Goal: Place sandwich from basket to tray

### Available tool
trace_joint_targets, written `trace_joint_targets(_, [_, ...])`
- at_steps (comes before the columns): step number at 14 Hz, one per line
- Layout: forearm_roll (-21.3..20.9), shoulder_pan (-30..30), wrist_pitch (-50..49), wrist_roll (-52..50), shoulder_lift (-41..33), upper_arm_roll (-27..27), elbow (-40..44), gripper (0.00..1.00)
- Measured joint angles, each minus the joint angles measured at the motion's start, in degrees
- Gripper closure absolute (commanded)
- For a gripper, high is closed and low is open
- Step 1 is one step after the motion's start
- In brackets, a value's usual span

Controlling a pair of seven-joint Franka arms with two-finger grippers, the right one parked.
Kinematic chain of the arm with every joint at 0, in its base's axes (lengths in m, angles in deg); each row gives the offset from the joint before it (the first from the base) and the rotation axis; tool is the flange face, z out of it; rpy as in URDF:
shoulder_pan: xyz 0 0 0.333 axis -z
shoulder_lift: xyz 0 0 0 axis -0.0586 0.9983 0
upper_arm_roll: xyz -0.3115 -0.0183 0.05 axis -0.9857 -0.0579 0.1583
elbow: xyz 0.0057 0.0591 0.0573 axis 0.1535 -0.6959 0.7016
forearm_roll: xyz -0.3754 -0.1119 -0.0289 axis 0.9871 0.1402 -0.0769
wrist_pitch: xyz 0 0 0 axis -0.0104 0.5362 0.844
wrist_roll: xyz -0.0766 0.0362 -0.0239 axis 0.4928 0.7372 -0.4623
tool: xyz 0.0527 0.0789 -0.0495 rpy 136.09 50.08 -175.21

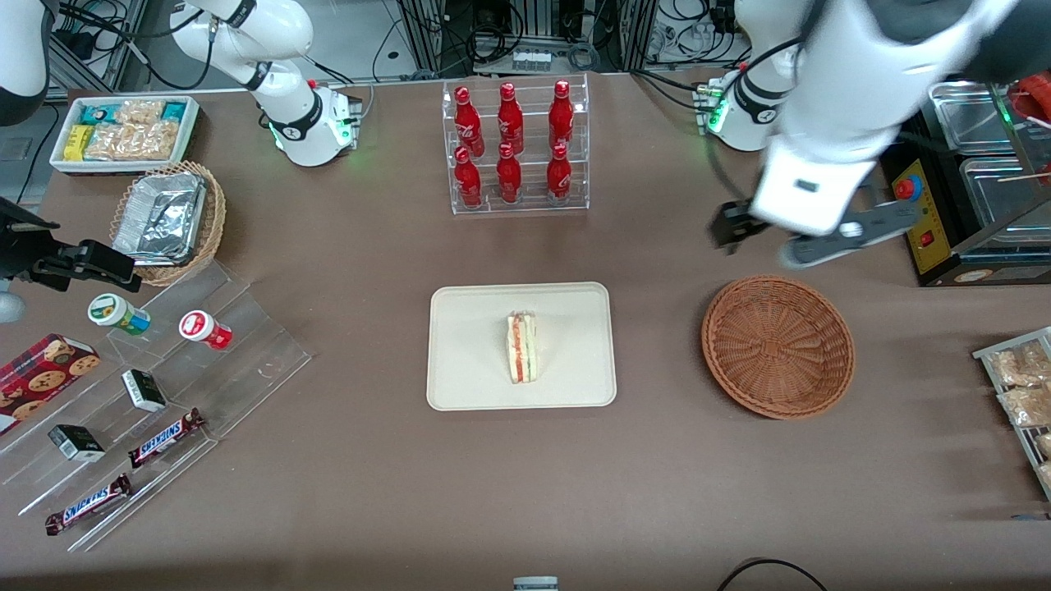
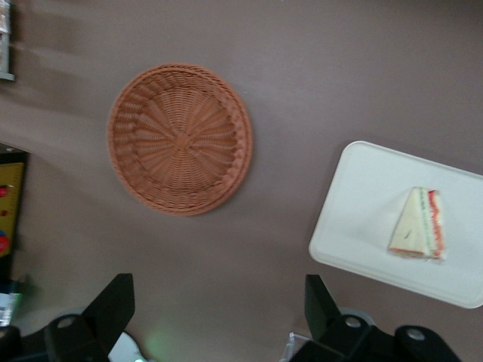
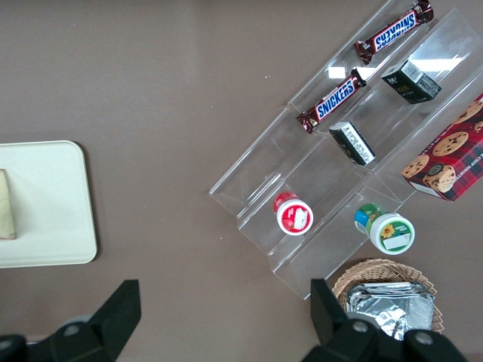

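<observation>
The sandwich (image 1: 521,346), a white wedge with a red and pale cut edge, lies in the middle of the cream tray (image 1: 468,328). The reddish-brown wicker basket (image 1: 777,345) stands beside the tray toward the working arm's end and holds nothing. My left gripper (image 1: 768,242) hangs raised above the table, farther from the front camera than the basket, open and empty. The left wrist view shows its fingers (image 2: 113,302) wide apart over bare table, with the basket (image 2: 179,139), tray (image 2: 362,204) and sandwich (image 2: 419,225) below. The tray (image 3: 53,204) also shows in the right wrist view.
A clear rack of red bottles (image 1: 513,148) stands farther from the front camera than the tray. A black oven and snack packets (image 1: 1022,394) sit at the working arm's end. A stepped acrylic stand (image 1: 164,394), foil basket (image 1: 168,220) and snack bin (image 1: 127,131) lie toward the parked arm's end.
</observation>
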Motion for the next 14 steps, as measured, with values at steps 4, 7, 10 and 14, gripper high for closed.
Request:
trace_joint_targets(4, [2.6, -8.9, -2.8, 13.8, -2.7, 0.1, -1.4, 0.01])
trace_joint_targets(7, [3.9, -15.4, -3.3, 23.7, -4.5, 0.1, -3.6, 0.01])
trace_joint_targets(10, [6.9, -21.2, -3.3, 32.0, -6.4, 0.2, -6.1, 0.01])
trace_joint_targets(14, [7.0, -21.5, -3.1, 33.4, -8.3, 1.0, -8.8, 0.01])
